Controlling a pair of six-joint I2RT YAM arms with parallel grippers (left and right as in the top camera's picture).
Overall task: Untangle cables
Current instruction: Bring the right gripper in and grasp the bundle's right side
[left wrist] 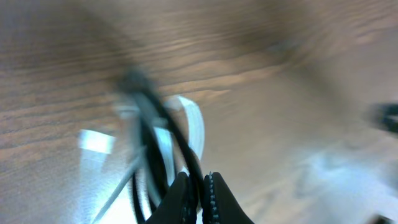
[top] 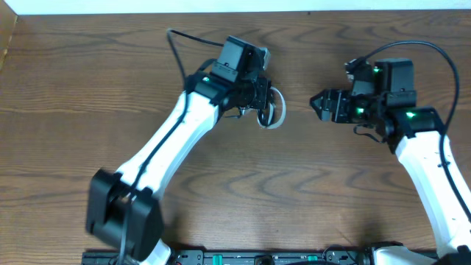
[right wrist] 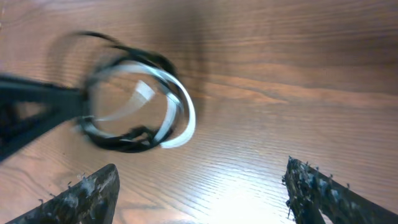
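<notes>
The white cable (top: 275, 110) and the black cable (top: 259, 107) form one tangled coil held at my left gripper (top: 260, 101), near the table's middle. In the left wrist view my left gripper (left wrist: 199, 186) is shut on the black cable (left wrist: 177, 140), with the white cable (left wrist: 194, 121) looped beside it, blurred. In the right wrist view the white cable (right wrist: 180, 118) and black cable (right wrist: 121, 142) hang as a loop ahead. My right gripper (top: 321, 104) is open and empty, a short way right of the coil; its fingers (right wrist: 199, 190) show spread wide.
The brown wooden table (top: 309, 191) runs under both arms. A thick black robot wire (top: 176, 51) arcs behind the left arm, another (top: 441, 55) over the right arm. The table's far edge (top: 235, 13) meets a white wall.
</notes>
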